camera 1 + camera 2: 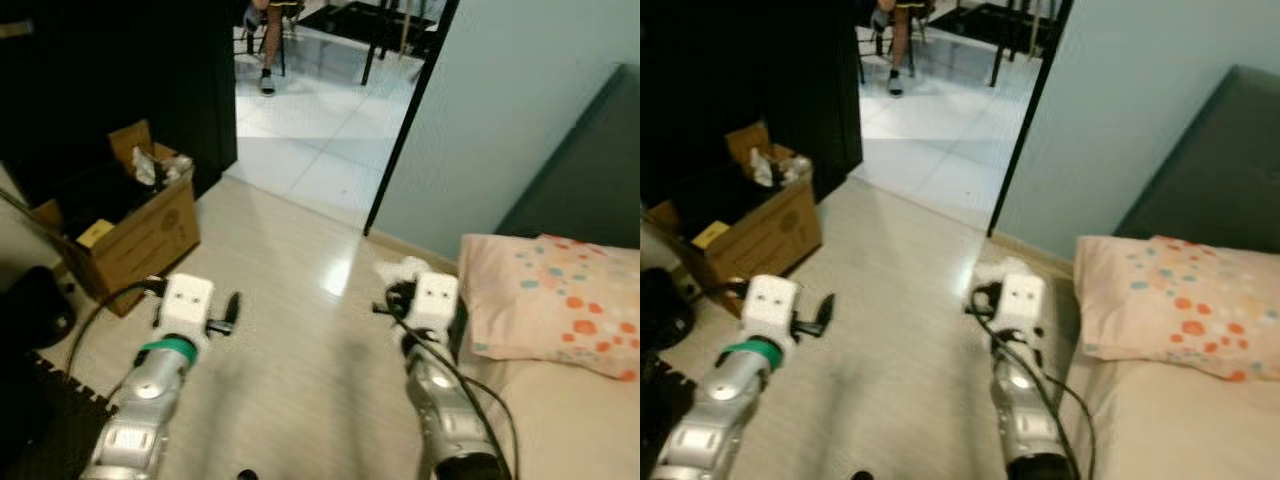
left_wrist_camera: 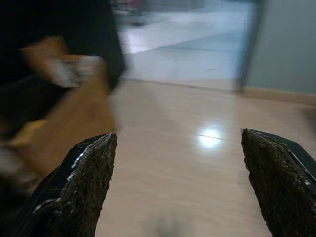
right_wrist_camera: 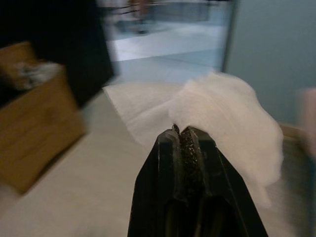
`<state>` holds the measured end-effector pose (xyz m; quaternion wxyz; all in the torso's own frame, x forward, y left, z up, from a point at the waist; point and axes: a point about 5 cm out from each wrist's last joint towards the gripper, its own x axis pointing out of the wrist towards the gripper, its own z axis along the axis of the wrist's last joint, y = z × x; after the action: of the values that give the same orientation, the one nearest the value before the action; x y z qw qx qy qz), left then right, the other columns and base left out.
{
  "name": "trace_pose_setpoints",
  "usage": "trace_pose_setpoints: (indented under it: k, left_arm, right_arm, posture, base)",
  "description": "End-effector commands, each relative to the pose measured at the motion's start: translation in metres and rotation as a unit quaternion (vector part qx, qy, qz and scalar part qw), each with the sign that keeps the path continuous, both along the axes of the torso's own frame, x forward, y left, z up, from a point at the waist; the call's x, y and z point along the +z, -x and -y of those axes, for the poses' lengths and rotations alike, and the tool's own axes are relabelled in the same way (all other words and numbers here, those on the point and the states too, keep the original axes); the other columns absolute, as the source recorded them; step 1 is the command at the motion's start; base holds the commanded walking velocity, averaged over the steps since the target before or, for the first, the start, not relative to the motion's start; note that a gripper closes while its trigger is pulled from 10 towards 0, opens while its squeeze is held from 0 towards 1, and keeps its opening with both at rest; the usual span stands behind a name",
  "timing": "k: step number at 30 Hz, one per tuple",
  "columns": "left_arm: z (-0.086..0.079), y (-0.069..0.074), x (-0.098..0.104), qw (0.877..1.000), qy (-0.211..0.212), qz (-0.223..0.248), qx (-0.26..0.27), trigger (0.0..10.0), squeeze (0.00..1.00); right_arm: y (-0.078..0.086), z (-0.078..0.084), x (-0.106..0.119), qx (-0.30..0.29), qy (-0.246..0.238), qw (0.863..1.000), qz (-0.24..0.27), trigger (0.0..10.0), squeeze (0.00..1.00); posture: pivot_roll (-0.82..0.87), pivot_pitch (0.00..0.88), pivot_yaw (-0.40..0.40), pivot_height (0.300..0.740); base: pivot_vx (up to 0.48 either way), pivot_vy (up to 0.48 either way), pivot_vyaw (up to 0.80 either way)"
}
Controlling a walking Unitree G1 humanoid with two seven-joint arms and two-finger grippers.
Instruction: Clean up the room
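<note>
No readable text, label, brand, number or sign showing anywhere. Cardboard box [image 1: 130, 235] ahead-left of left gripper [image 1: 228, 312]: front face showing faint print, not legible. Pillow [image 1: 550, 300] beside right gripper [image 3: 183, 132]: carrying dot pattern only, no lettering. Wrist views blurring; nothing legible.

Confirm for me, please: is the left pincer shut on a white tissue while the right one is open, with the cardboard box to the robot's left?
Not quite: the sides are swapped. The right wrist view shows the right pincer shut on the tissue, and the left wrist view shows the left pincer open. The box is indeed to the robot's left.
</note>
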<state>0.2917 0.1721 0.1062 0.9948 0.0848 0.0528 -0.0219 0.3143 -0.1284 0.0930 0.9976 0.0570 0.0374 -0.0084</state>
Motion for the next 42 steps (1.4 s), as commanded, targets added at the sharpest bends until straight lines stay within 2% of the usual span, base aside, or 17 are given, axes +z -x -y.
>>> trace_pose_setpoints:
  k: [1,8,14,24,33,37,38,41,42]
  left_arm:
    - [0.004,0.001,-0.003,1.000,0.017,-0.003,-0.002,10.0,0.00]
    - [0.000,0.002,-0.002,1.000,0.020,0.000,0.008,10.0,0.00]
    - [-0.001,0.003,-0.001,1.000,0.019,0.003,0.014,10.0,0.00]
    - [0.001,0.003,-0.001,0.999,0.026,0.007,0.017,10.0,0.00]
    - [0.004,0.005,-0.001,1.000,0.024,0.009,0.016,10.0,0.00]
    - [0.004,0.005,0.000,1.000,0.013,0.007,0.009,10.0,0.00]
    - [0.005,0.005,0.000,1.000,0.009,0.005,0.002,10.0,0.00]
    - [0.006,0.003,0.000,1.000,0.007,0.003,-0.005,10.0,0.00]
    - [0.009,0.000,0.001,1.000,0.006,0.003,-0.015,10.0,0.00]
  right_arm:
    - [0.002,0.004,-0.006,-0.005,0.002,1.000,-0.013,10.0,0.00]
    - [-0.001,0.003,-0.003,-0.003,0.002,1.000,-0.010,10.0,0.00]
    - [0.000,0.005,-0.001,-0.008,-0.021,1.000,-0.008,10.0,0.00]
    - [0.000,0.010,-0.002,-0.001,-0.013,1.000,-0.012,10.0,0.00]
    - [0.000,0.008,-0.002,0.009,-0.011,1.000,-0.016,10.0,0.00]
    - [0.000,0.006,-0.004,0.012,-0.013,1.000,-0.018,10.0,0.00]
    - [0.000,0.005,-0.004,0.009,-0.015,1.000,-0.016,10.0,0.00]
    - [0.001,0.006,-0.004,0.001,-0.018,1.000,-0.013,10.0,0.00]
    - [0.002,0.011,-0.004,-0.013,-0.021,1.000,-0.010,10.0,0.00]
  posture:
    - [0.11,0.000,-0.035,0.740]
    - [0.11,0.000,-0.042,0.740]
    - [0.11,0.000,-0.067,0.740]
    - [0.10,0.000,-0.098,0.740]
    - [0.11,0.001,-0.122,0.740]
    - [0.13,0.006,-0.104,0.740]
    - [0.13,0.000,-0.071,0.740]
    - [0.13,0.000,-0.071,0.740]
    - [0.12,0.000,-0.032,0.740]
  base:
    - [0.000,0.000,0.80]
    - [0.000,0.000,0.80]
    - [0.000,0.000,0.00]
    - [0.000,0.000,0.00]
    - [0.000,0.000,0.00]
    - [0.000,0.000,0.00]
    - [0.000,0.000,0.00]
    - [0.000,0.000,0.00]
    - [0.000,0.000,0.00]
